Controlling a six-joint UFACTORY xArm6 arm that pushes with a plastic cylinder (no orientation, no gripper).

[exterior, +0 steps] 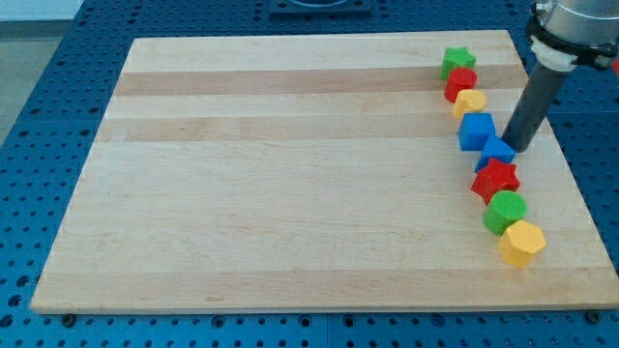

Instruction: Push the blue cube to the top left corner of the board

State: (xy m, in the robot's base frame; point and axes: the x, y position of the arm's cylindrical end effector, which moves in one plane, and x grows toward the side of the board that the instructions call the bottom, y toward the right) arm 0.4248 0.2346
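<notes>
The blue cube [476,130] sits on the wooden board [290,174] near the view's right, in a slanted row of blocks. My tip [515,148] rests on the board just right of the cube and touches or nearly touches the right side of a smaller blue block [497,152] below the cube. The dark rod rises up and to the right from the tip. The board's top left corner [135,43] is far off at the view's left.
The row runs from top to bottom: a green star [457,61], a red block [461,83], a yellow block [471,101], then the two blue ones, a red star [495,180], a green cylinder [506,211], a yellow hexagon [521,242].
</notes>
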